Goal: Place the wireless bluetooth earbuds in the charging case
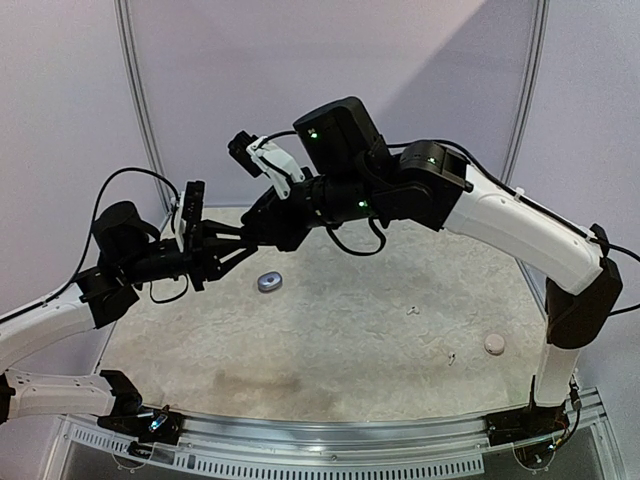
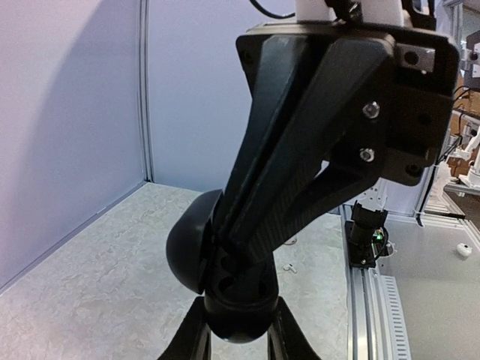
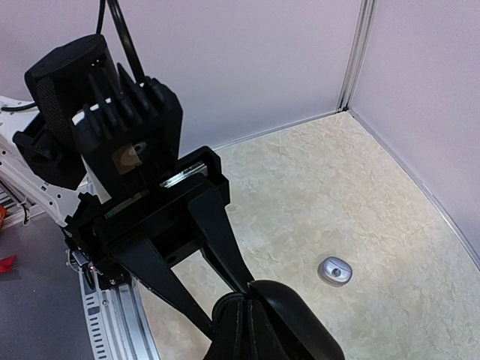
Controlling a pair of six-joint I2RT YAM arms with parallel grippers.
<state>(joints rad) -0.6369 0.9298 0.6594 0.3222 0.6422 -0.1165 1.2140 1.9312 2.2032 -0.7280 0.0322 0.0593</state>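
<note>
While both arms meet in mid-air, the left end effector pinches a black charging case and the right end effector is pressed together against it. I cannot tell whether it holds a bud. A skewed push could twist the case loose — white earbuds lie on the surface below.

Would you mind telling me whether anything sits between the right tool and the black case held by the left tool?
Nothing visible does. The right tool is shut with its tips right at the case, which the left tool grips in mid-air. Whether those tips hold anything cannot be told.
</note>
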